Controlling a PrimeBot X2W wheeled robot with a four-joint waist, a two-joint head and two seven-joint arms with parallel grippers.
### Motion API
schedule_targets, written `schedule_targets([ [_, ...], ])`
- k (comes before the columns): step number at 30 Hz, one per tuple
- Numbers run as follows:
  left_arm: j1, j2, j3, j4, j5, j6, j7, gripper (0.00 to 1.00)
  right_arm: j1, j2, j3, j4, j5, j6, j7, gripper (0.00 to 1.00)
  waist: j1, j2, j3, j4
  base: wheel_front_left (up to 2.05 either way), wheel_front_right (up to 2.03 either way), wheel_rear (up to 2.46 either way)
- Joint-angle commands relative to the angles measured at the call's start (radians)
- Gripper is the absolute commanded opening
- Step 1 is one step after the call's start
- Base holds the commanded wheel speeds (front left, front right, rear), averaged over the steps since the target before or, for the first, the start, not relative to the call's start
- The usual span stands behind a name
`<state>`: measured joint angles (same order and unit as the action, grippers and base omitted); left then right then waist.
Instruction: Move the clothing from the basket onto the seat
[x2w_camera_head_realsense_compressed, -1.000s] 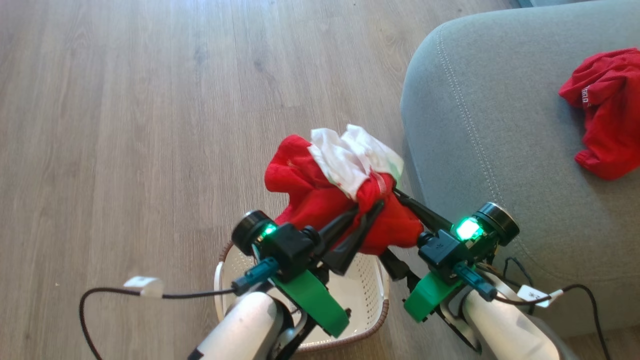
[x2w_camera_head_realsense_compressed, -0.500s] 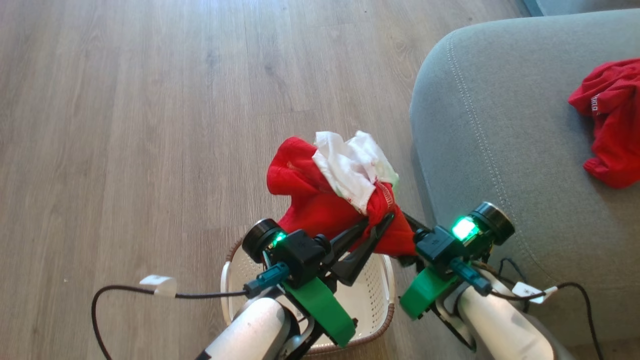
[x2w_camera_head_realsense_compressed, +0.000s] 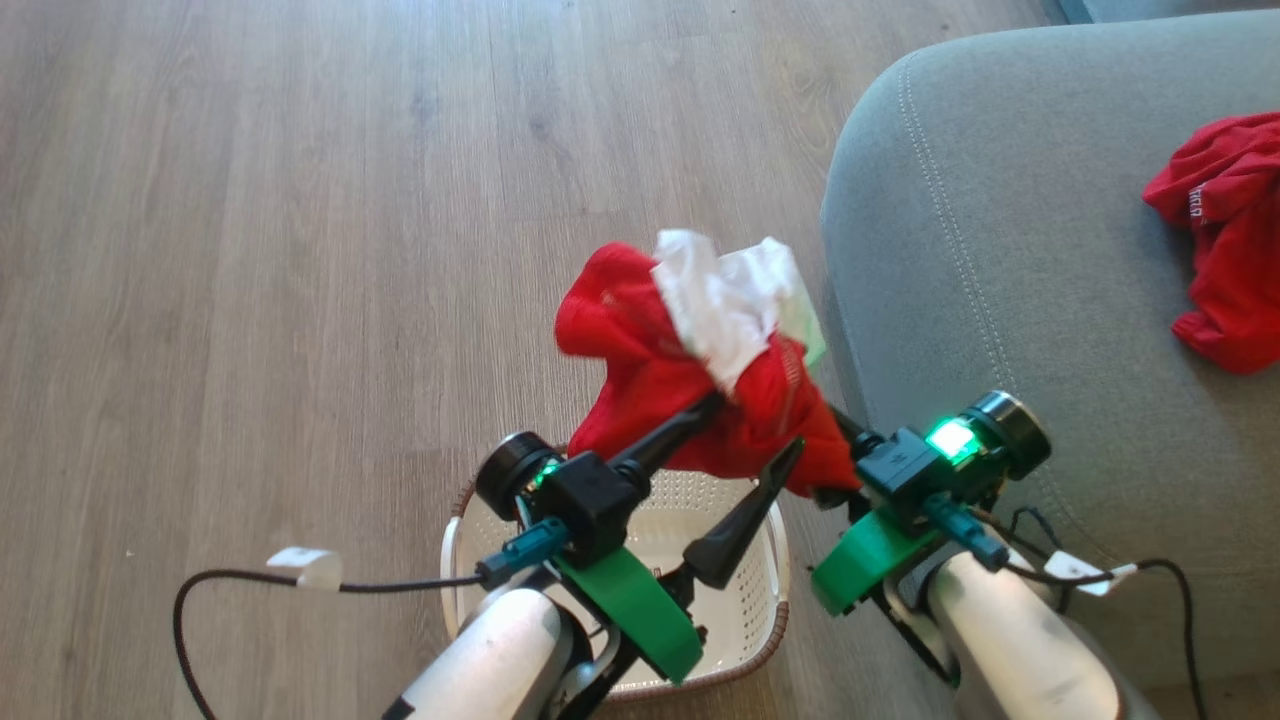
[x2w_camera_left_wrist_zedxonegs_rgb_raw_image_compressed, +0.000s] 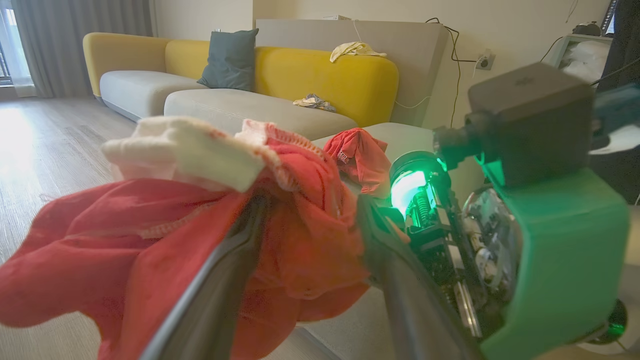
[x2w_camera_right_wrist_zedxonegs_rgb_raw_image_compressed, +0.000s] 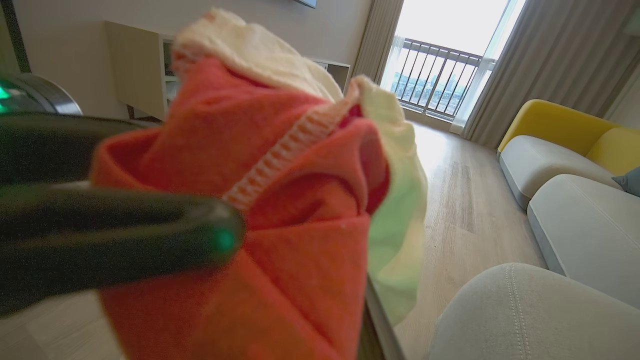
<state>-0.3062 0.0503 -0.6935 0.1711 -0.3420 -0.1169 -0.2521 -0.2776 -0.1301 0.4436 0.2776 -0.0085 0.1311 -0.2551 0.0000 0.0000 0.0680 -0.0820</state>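
Head view: your left gripper (x2w_camera_head_realsense_compressed: 745, 432) is spread wide open above the basket (x2w_camera_head_realsense_compressed: 765, 600). One of its fingers is tucked under the red garment (x2w_camera_head_realsense_compressed: 650, 385); the other stands bare, just beside the cloth. Your right gripper (x2w_camera_head_realsense_compressed: 832, 435) reaches in from the other side, fingertips buried in the fabric, clamped on the garment's lower bunch. The garment hangs in the air over the basket's far rim, close to the rounded corner of the seat (x2w_camera_head_realsense_compressed: 1000, 300), with its white part (x2w_camera_head_realsense_compressed: 725, 300) on top. The basket stands on the wooden floor (x2w_camera_head_realsense_compressed: 300, 250), a strip of floor away from the seat's side. A second red garment (x2w_camera_head_realsense_compressed: 1225, 270) with small white lettering lies on the seat, well in from that corner.

Left wrist view: your two left fingers stand far apart. The garment (x2w_camera_left_wrist_zedxonegs_rgb_raw_image_compressed: 100, 260) wraps the left-hand finger and sags down to the left. Beyond it, the second garment (x2w_camera_left_wrist_zedxonegs_rgb_raw_image_compressed: 357, 155) sits crumpled on the seat (x2w_camera_left_wrist_zedxonegs_rgb_raw_image_compressed: 415, 135).

Right wrist view: the garment (x2w_camera_right_wrist_zedxonegs_rgb_raw_image_compressed: 280, 200) rises from between your right fingers, blurred and very close. One dark finger (x2w_camera_right_wrist_zedxonegs_rgb_raw_image_compressed: 125, 235) of the left gripper crosses in front of it from the left. The seat's corner (x2w_camera_right_wrist_zedxonegs_rgb_raw_image_compressed: 525, 310) shows at the lower right.
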Motion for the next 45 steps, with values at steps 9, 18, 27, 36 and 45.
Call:
schedule_targets([
  [9,-0.026,0.000,0.084,-0.034,0.053,0.012,-0.010,1.00,-0.001,0.022,-0.103,-0.055,0.011,0.000,-0.007,0.00,0.0000,0.0000,-0.005,-0.011,0.00,0.00,0.00],
  [18,0.031,0.005,0.148,-0.055,0.162,0.002,-0.010,1.00,0.069,0.036,-0.282,-0.107,0.041,0.000,-0.007,0.00,0.0000,0.0000,-0.008,-0.023,0.00,0.00,0.00],
  [27,0.088,0.007,0.177,-0.034,0.201,-0.008,-0.010,1.00,0.133,0.057,-0.388,-0.116,0.123,0.000,-0.007,0.00,0.0000,0.0000,0.005,-0.030,0.00,0.00,0.00],
  [36,0.116,0.008,0.182,0.007,0.197,-0.013,-0.010,1.00,0.154,0.074,-0.445,-0.057,0.148,0.000,-0.007,0.00,0.0000,0.0000,0.011,-0.023,0.00,0.00,0.00],
  [45,0.113,0.008,0.177,0.016,0.189,-0.014,-0.010,1.00,0.148,0.078,-0.448,-0.046,0.146,0.000,-0.007,0.00,0.0000,0.0000,0.012,-0.024,0.00,0.00,0.00],
])
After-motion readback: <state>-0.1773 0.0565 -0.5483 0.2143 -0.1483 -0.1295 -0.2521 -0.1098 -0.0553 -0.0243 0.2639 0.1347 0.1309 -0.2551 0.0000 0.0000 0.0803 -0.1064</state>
